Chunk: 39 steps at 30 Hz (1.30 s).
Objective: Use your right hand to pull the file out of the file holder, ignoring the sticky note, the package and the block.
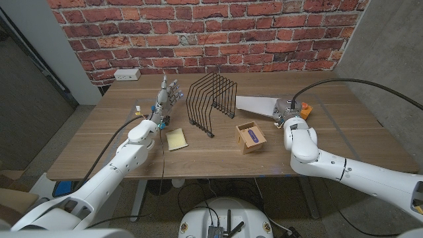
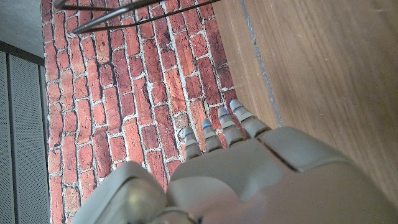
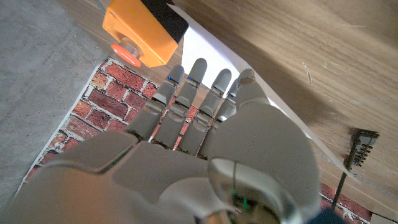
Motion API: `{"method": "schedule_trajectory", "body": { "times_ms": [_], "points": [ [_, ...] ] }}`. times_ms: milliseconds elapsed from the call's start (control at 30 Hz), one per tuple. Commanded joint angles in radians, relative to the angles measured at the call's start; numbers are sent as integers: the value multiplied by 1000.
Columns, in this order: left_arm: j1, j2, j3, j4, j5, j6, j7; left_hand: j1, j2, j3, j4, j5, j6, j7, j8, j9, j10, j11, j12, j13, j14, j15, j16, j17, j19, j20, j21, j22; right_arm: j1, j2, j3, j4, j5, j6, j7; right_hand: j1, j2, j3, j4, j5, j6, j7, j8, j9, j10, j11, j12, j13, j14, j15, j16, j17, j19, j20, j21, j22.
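The black wire file holder (image 1: 213, 102) stands at the table's middle with its slots bare; one of its feet (image 3: 360, 146) is in the right wrist view. The white file (image 1: 254, 104) is out of the holder, just to its right, with one end at my right hand (image 1: 286, 114). In the right wrist view my right hand (image 3: 205, 124) has its fingers together over the file (image 3: 208, 46), thumb against them, and seems to pinch it. My left hand (image 1: 166, 98) stands left of the holder, fingers (image 2: 214, 134) up and apart, holding nothing.
A yellow sticky note (image 1: 176, 139) lies in front of the holder. The cardboard package (image 1: 251, 137) sits just left of my right wrist. An orange block (image 1: 304, 109) (image 3: 144, 28) lies right beside my right hand. A white power strip (image 1: 127, 74) is at the table's back left.
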Motion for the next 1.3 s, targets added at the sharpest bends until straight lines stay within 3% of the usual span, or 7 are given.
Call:
{"method": "schedule_trajectory", "body": {
  "times_ms": [33, 433, 467, 667, 767, 967, 1300],
  "points": [
    [0, 0, 0, 0, 0, 0, 0, 1, 12, -5, 3, 7, 5, -6, 7, 4, 1, -8, 6, 5, 7, -4, 7, 3, 5, 2, 8, 6, -33, 31, 53, 13, -56, 62, 43, 4, 6, 8, 0, 4, 15, 0, 2, 4, 0, 2, 8, 1, -4, -114, 8, 3, -4, -138, -3, 3],
    [2, 1, -1, -2, -1, -1, 0, 1, 12, -5, 3, 7, 5, -5, 8, 4, 0, -8, 6, 5, 7, -4, 6, 3, 6, 2, 8, 6, -70, 64, 110, 16, -85, 91, 73, 3, 3, 13, 1, 2, 14, -1, -1, 4, -1, 3, 6, -5, -8, -112, 6, 0, -3, -138, -1, 4],
    [2, 1, -1, -2, -1, -1, 0, 1, 12, -5, 3, 7, 5, -6, 8, 4, 0, -8, 6, 5, 7, -4, 6, 3, 6, 2, 9, 6, -74, 68, 119, 14, -80, 93, 72, -11, -4, 11, 6, 2, -16, 0, -16, 3, -37, 4, -8, -14, -30, -112, -4, -8, -4, -139, -2, 4],
    [2, 2, -1, -2, -1, -1, 0, 1, 12, -5, 3, 7, 5, -5, 8, 4, 0, -9, 6, 5, 7, -4, 6, 3, 6, 2, 8, 6, -83, 85, 141, 15, -73, 93, 77, -59, -28, 1, 14, 4, -77, 1, -58, -1, -113, 1, -13, -43, -91, -108, -16, -32, -5, -127, -5, 1],
    [2, 1, -1, -2, -1, -1, 0, 1, 12, -5, 3, 7, 4, -6, 7, 4, 0, -9, 6, 5, 7, -4, 6, 3, 6, 2, 8, 6, -84, 90, 149, 12, -67, 93, 85, -83, -44, -8, 16, 6, -139, 9, -93, -2, -174, 3, -21, -60, -136, -103, -24, -52, -7, -113, -7, 0],
    [2, 1, -1, -2, 0, -1, 0, 1, 12, -5, 3, 7, 4, -5, 7, 4, 1, -8, 6, 5, 7, -4, 6, 3, 6, 2, 9, 6, -90, 98, 165, 4, -48, 87, 92, -139, -68, -28, 28, 7, -209, 9, -130, -3, -267, 3, -25, -87, -219, -91, -30, -83, -16, -93, -12, -1],
    [2, 1, -1, -2, 0, -1, 0, 1, 12, -5, 3, 7, 4, -5, 7, 4, 0, -7, 6, 5, 7, -4, 6, 3, 5, 2, 8, 6, -92, 107, 187, -8, 3, 77, 83, -187, -86, -50, 33, 11, -310, 29, -157, -4, -374, 19, -25, -119, -324, -75, -28, -104, -45, -67, -22, -4]
  ]
}}
